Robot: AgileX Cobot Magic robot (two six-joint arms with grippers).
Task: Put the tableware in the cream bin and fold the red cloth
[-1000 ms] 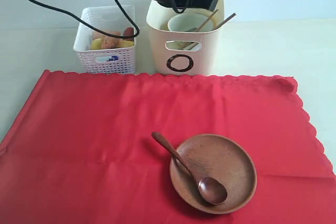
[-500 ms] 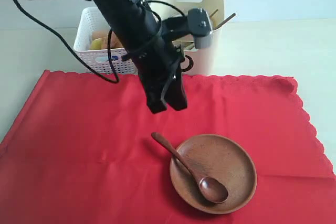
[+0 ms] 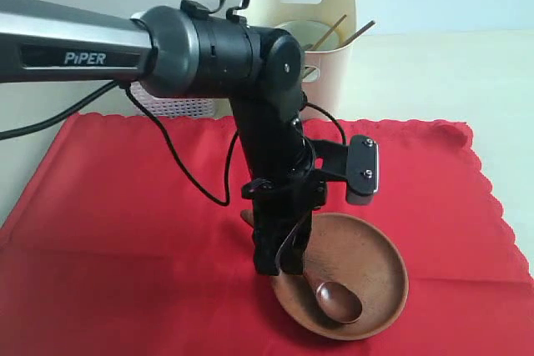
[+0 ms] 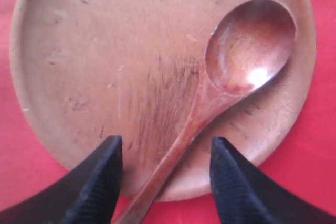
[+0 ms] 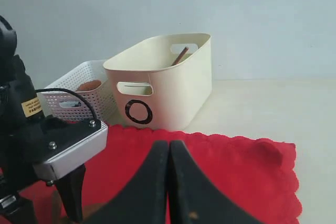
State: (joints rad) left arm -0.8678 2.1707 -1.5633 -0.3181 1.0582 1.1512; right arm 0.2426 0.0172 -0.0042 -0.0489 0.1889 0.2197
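The round brown wooden plate (image 3: 367, 256) lies on the red cloth (image 3: 125, 206) with the brown wooden spoon (image 3: 337, 301) resting in it. My left gripper (image 3: 279, 263) hangs right over the plate's far-left rim. In the left wrist view it (image 4: 164, 142) stands open, one finger on each side of the spoon's handle (image 4: 181, 142) and apart from it, over the plate (image 4: 105, 66). The cream bin (image 3: 327, 81) at the back holds a pale bowl (image 3: 302, 32) and chopsticks (image 3: 350, 35). My right gripper (image 5: 169, 143) is shut and empty above the cloth (image 5: 236, 171).
A white perforated basket (image 3: 171, 106) stands left of the cream bin, mostly hidden behind the left arm. The right wrist view shows this basket (image 5: 79, 90) beside the bin (image 5: 168, 87). The pale table (image 3: 434, 72) runs to the right of the bin.
My left arm has swung from over the cream bin down across the cloth to the plate. Its jaws have opened around the spoon's handle. The right gripper has stayed shut.
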